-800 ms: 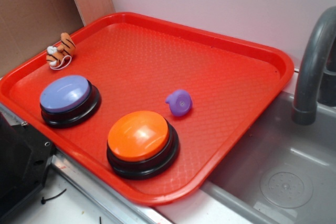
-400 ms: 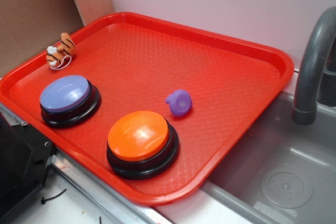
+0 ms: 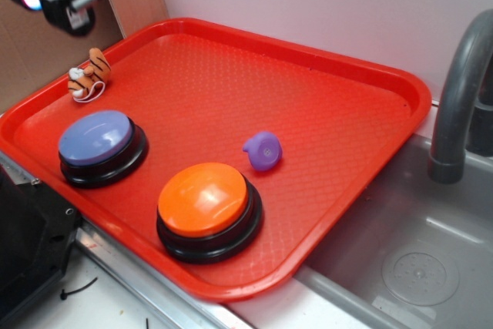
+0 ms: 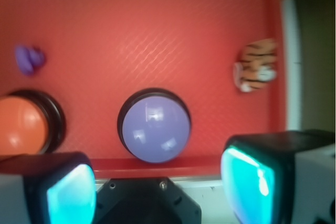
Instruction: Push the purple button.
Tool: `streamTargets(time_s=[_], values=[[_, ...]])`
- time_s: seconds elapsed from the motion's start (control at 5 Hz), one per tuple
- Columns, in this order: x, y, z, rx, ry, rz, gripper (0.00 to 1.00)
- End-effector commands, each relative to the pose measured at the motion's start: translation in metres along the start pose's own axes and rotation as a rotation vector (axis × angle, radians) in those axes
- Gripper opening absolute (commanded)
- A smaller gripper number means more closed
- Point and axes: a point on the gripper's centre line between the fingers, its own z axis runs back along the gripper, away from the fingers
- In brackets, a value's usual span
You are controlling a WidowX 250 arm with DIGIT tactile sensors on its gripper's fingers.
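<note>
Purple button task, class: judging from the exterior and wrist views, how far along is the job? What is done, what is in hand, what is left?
Done: nothing yet; the purple button sits untouched on the red tray. In hand: the gripper hangs open, high above the tray's near edge, with the button just ahead of it in the wrist view. Left: come down onto the button's dome and press, clear of the orange button and tiger toy.

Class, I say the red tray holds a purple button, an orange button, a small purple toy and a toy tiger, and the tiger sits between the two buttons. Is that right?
Not quite. The exterior view shows the toy tiger near the red tray edge, behind the purple button, not between it and the orange button. The small purple toy is there too.
</note>
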Motion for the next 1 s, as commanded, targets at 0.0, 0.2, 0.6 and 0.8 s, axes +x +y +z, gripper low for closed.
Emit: streamTargets(time_s=[0.0, 0.2, 0.6, 0.8], values=[[-0.009, 0.017, -0.053, -0.004, -0.025, -0.02, 1.0], [-0.009, 0.017, -0.056, -0.013, -0.019, -0.029, 1.0], [-0.009, 0.015, -0.072, -0.007, 0.041, -0.042, 1.0], [-0.006, 0.013, -0.056, 0.0, 0.017, -0.043, 1.0]])
